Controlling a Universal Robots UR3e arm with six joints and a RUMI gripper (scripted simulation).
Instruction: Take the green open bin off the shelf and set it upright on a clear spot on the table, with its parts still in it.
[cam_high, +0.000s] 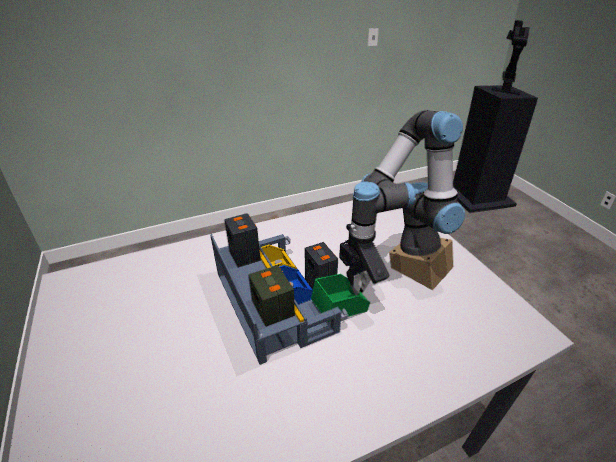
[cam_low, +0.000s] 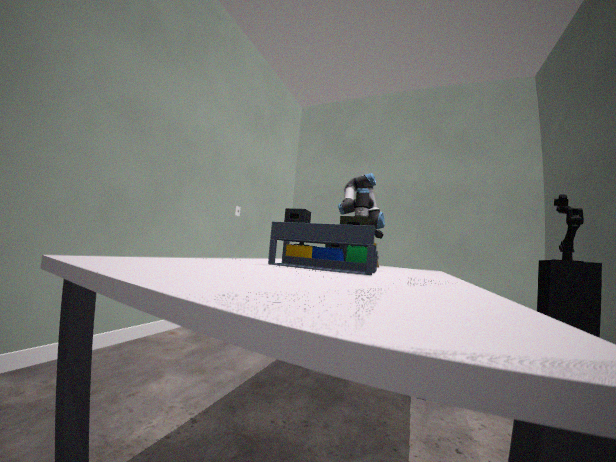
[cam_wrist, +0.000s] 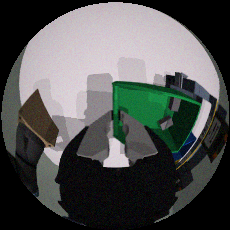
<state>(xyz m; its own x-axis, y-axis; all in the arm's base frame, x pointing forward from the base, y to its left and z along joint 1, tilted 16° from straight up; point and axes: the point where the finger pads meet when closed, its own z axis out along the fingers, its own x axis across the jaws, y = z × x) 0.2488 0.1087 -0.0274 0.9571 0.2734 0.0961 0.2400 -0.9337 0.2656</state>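
Dark two-jaw gripper (cam_wrist: 116, 131) clamped nearly shut on near wall of green open plastic bin (cam_high: 340, 295), fingers pinching rim. Bin sticks most of way out of grey metal shelf rack (cam_high: 231, 280) on robot's side, looks a bit tilted; can't tell if it touches white desk (cam_high: 150, 390). Couple small grey parts (cam_wrist: 173, 104) inside. Blue bin (cam_high: 299, 285) and yellow bin (cam_high: 278, 256) in rack slots. Three dark boxes with orange tabs (cam_high: 242, 239) on top of rack.
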